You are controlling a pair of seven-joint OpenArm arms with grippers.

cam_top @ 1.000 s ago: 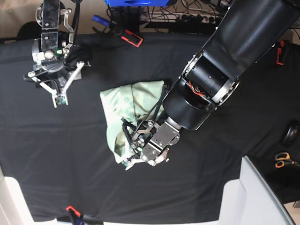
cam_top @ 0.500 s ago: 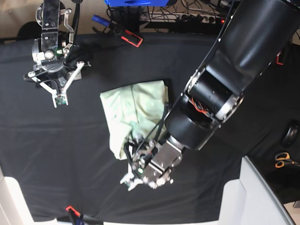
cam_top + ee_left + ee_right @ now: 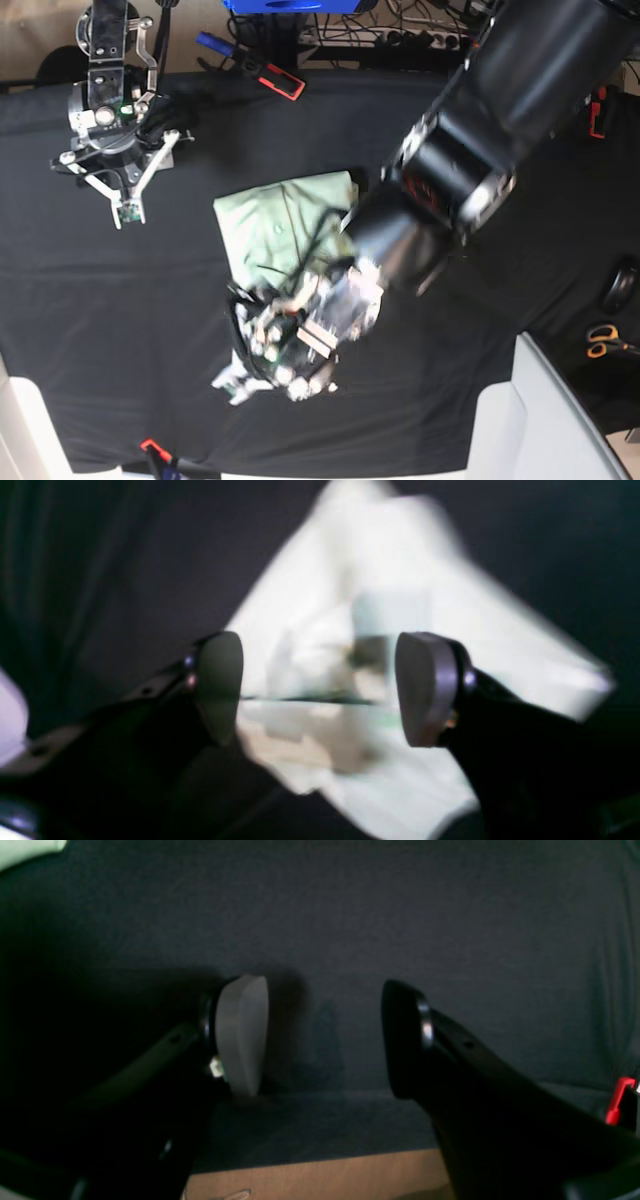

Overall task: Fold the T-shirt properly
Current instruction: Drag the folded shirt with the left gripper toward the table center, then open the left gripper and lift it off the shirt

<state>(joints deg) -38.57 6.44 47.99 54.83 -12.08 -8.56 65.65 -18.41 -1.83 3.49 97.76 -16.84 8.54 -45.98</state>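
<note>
Black glossy left arm [image 3: 520, 90] with silver ring and red wiring; pincer pads [image 3: 425, 690] grey

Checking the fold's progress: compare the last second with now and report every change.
The left gripper slid toward the table's near edge and leftward in the base view, and its jaws, earlier pinched on the T-shirt, now stand open around nothing. The shirt lies flatter. The right gripper stayed parked, open, on the black cloth.
</note>
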